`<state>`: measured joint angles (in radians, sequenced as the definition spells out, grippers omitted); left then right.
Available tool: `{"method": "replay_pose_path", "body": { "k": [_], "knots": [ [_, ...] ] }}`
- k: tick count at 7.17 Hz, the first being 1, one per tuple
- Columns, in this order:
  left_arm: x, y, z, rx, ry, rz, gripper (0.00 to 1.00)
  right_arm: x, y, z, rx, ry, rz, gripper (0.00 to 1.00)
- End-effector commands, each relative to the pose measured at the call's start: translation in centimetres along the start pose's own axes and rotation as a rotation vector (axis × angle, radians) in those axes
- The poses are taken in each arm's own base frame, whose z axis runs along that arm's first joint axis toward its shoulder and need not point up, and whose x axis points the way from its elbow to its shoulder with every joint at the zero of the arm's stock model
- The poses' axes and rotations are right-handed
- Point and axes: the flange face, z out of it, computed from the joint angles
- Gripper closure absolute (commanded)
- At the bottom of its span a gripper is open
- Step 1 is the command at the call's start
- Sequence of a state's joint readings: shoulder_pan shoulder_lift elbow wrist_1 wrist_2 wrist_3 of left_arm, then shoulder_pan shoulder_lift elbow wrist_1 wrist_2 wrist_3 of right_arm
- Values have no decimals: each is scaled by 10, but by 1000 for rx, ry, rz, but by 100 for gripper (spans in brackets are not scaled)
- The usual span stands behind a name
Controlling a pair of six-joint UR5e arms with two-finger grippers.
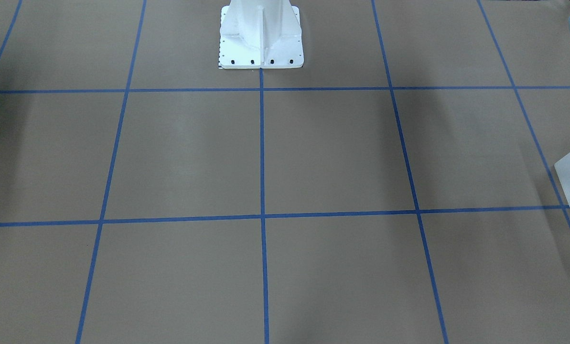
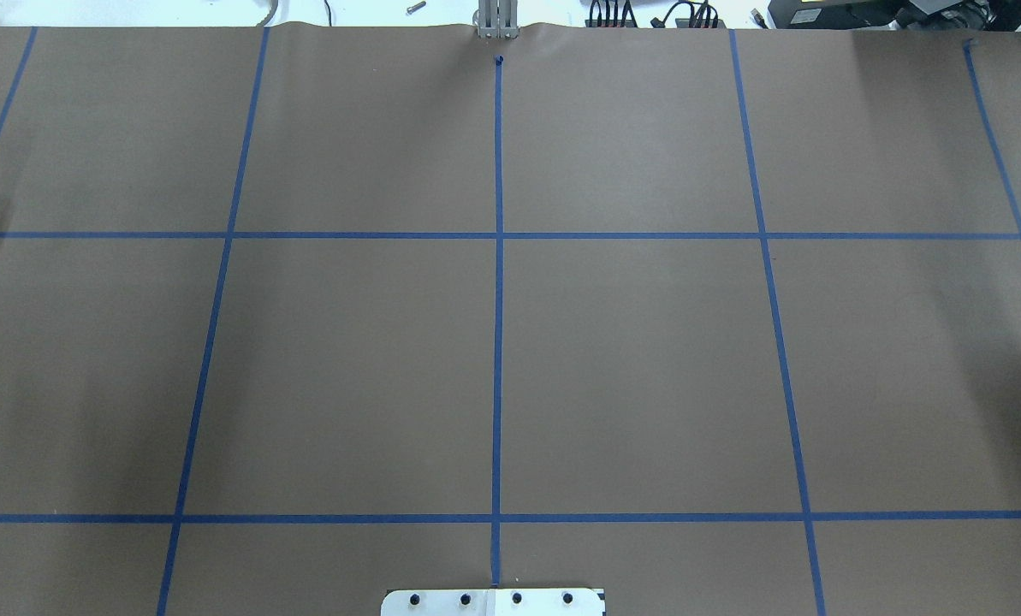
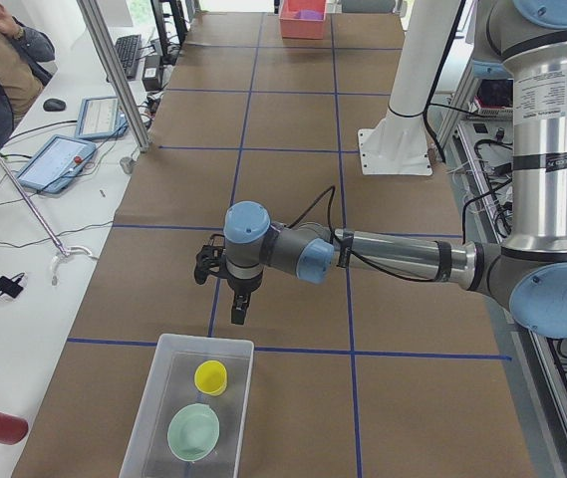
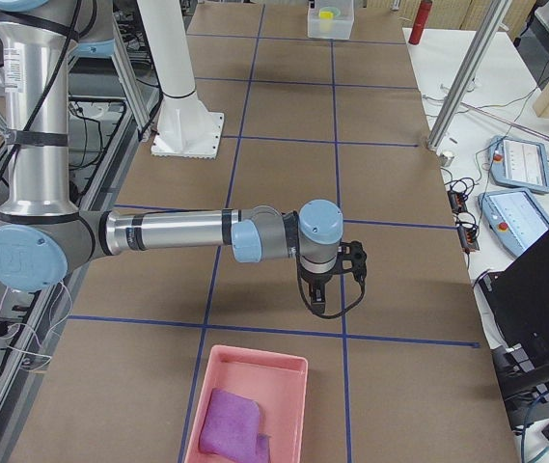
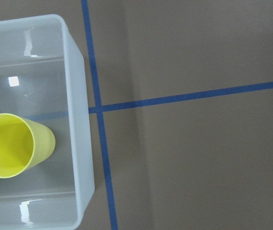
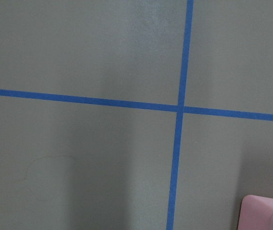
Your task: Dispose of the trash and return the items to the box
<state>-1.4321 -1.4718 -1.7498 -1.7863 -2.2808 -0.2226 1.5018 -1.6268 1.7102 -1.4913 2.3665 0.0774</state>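
Left end effector (image 3: 237, 311) hangs fingers-down over the brown surface (image 2: 630, 368), just beside the near short end of the box (image 3: 208, 341) and not touching it. From this side view I cannot tell whether the fingers are parted or closed, though nothing hangs below them. The right end effector (image 4: 318, 307) hovers the same way at the far end of the surface, near the pink tray (image 4: 204, 395) that holds a purple cloth (image 4: 231, 424). Its state I cannot tell either. The box sits at the end of the surface on my left side, opening upward, with the yellow cup (image 3: 210, 376) mouth-up toward my end and the green bowl (image 3: 193, 435) beyond it, both inside. With those two in place, I judge the returning is done and the step in hand is pulling clear. To do that well I should rise straight up before swinging back, keeping my fingers off the thin frosted wall, since a light box like this would likely slide if nudged. Its long axis runs along the length of the surface, away from my wrist, so its short wall faces me and the safest retreat is back along that same line.
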Motion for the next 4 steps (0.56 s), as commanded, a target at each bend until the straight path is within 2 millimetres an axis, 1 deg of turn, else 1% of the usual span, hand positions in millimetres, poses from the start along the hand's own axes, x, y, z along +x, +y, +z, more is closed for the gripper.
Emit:
{"method": "replay_pose_path", "body": {
  "k": [1,2,3,4],
  "knots": [
    [-4,14,-11,12,2,-11,1,-11,13,-10,14,-20,-12,0],
    [6,12,-20,30,7,5,1,-7,20,-8,4,-13,1,0],
    [7,27,-23,27,9,8,1,-8,21,-9,6,-9,-2,0],
    [17,28,-35,47,10,25,1,-13,22,-14,15,-23,-8,0]
  ]
}}
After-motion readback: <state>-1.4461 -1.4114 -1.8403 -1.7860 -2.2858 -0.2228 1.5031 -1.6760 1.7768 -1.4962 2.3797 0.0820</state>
